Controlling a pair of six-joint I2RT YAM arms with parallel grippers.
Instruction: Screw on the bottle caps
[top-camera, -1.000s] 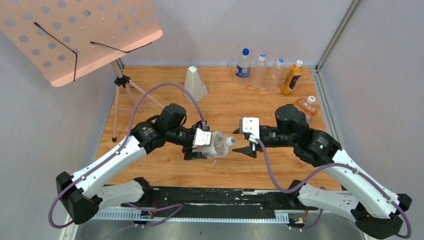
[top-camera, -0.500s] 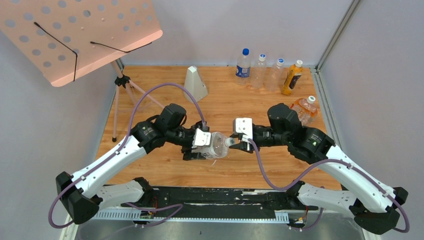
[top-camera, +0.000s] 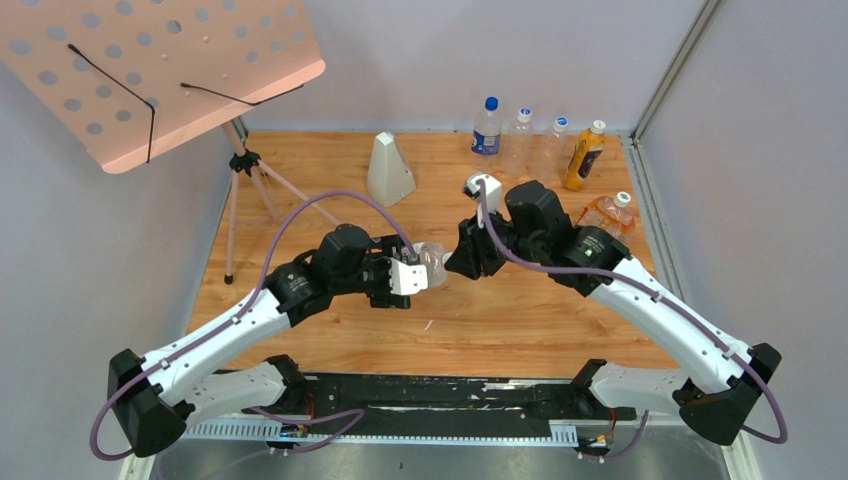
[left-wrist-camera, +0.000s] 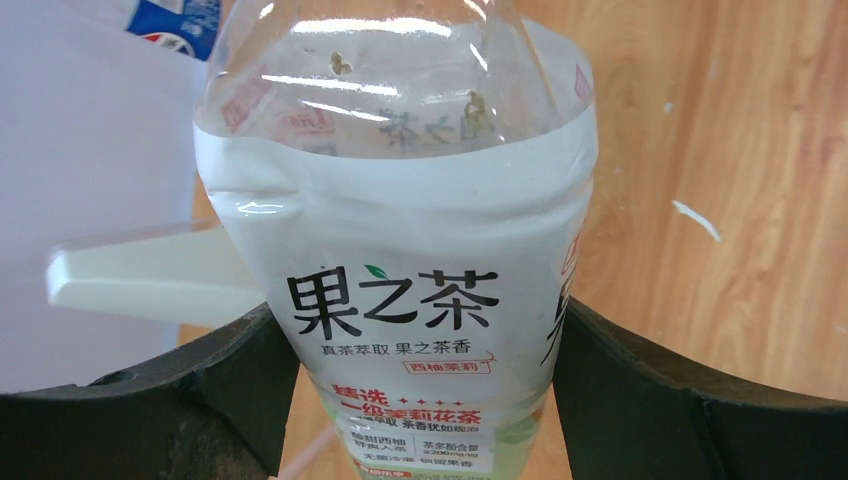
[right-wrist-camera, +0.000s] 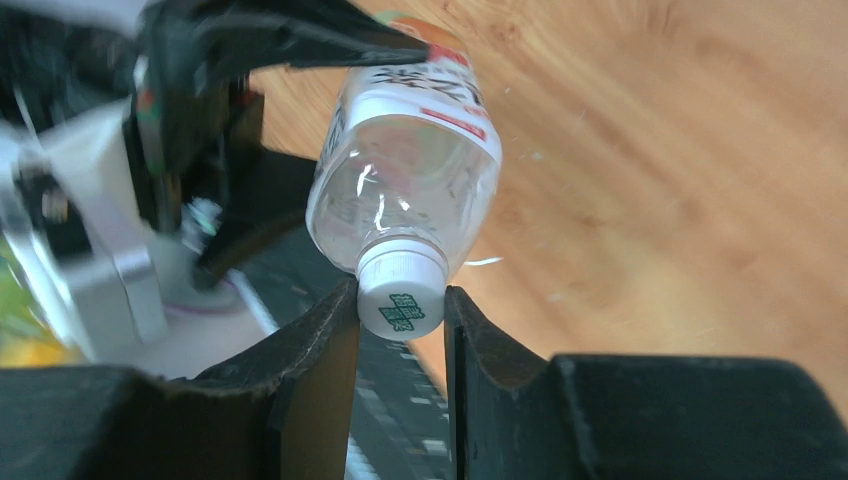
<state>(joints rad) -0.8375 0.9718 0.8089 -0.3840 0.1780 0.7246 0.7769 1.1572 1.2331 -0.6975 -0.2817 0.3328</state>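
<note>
My left gripper (left-wrist-camera: 420, 400) is shut on the body of the larger bottle (left-wrist-camera: 400, 250), a clear one with a green, white and orange label, and holds it off the table with the neck pointing right (top-camera: 433, 266). A white bottle cap (right-wrist-camera: 402, 295) sits on that neck. My right gripper (right-wrist-camera: 400, 312) is shut on the cap, one finger on each side, and meets the bottle at mid table (top-camera: 452, 264). The smaller bottle (top-camera: 606, 213) with the orange label lies at the right edge, a white cap (top-camera: 623, 198) on its neck.
Along the back wall stand a blue-labelled bottle (top-camera: 486, 126), two clear bottles (top-camera: 518, 140) and an orange juice bottle (top-camera: 584, 155). A white wedge-shaped block (top-camera: 388, 168) stands at back centre. A pink perforated music stand (top-camera: 150, 70) on a tripod overhangs the left side.
The right gripper came in from the right and shut on the cap. Both arms then carried the bottle a little toward the back of the table.
</note>
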